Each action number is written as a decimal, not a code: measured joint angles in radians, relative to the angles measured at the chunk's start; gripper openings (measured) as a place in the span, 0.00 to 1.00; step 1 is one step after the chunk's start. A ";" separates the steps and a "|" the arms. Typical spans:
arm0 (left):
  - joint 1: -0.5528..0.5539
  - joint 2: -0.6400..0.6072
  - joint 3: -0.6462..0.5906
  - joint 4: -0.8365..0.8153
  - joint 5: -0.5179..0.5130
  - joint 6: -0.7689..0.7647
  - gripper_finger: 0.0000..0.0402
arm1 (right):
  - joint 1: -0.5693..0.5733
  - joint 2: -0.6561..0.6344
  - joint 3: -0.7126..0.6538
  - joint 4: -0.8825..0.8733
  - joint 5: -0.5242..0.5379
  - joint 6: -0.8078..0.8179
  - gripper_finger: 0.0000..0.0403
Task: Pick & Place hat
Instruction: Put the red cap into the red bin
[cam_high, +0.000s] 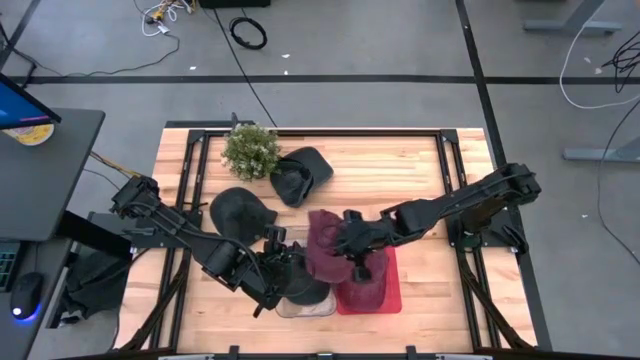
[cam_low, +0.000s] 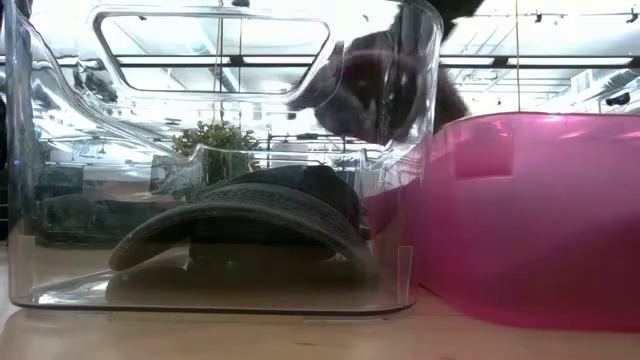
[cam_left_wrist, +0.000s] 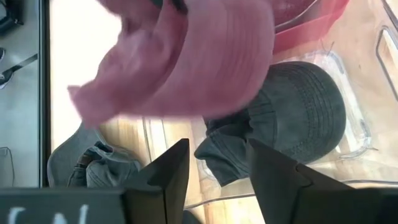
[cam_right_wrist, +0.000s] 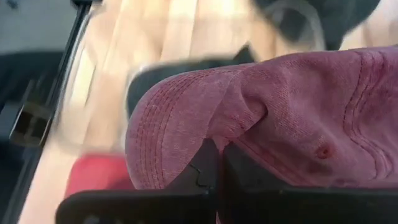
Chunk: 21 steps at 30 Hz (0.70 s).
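We see the right gripper (cam_high: 352, 243) closed on the maroon hat (cam_high: 325, 245), holding it in the air beside the red bin (cam_high: 392, 290) at the near side of the table (cam_high: 420, 160). Our left gripper (cam_left_wrist: 214, 168) stands open over the clear bin (cam_low: 400, 270), where a dark grey hat (cam_low: 270, 215) lies.

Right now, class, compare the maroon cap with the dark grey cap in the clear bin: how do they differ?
The maroon cap is held up by the right end effector beside the red bin; the dark grey cap lies in the clear bin, ungripped. Maroon hangs crumpled; grey sits domed. The left end effector is open above the grey one. Both are stitched baseball caps.
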<state>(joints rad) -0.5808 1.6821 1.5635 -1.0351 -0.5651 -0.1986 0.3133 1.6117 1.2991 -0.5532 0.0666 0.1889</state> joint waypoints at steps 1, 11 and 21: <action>0.000 0.000 0.000 0.000 -0.002 0.000 0.41 | 0.013 -0.010 0.000 -0.040 -0.001 0.014 0.00; 0.002 0.000 0.000 -0.001 -0.010 0.001 0.41 | 0.178 -0.026 -0.005 -0.198 -0.007 0.039 0.00; 0.002 0.000 0.000 -0.001 -0.010 0.000 0.41 | 0.215 -0.023 -0.142 -0.132 -0.076 0.039 0.00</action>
<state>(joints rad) -0.5789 1.6817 1.5639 -1.0361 -0.5751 -0.1982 0.5281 1.5887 1.1575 -0.6847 -0.0090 0.2275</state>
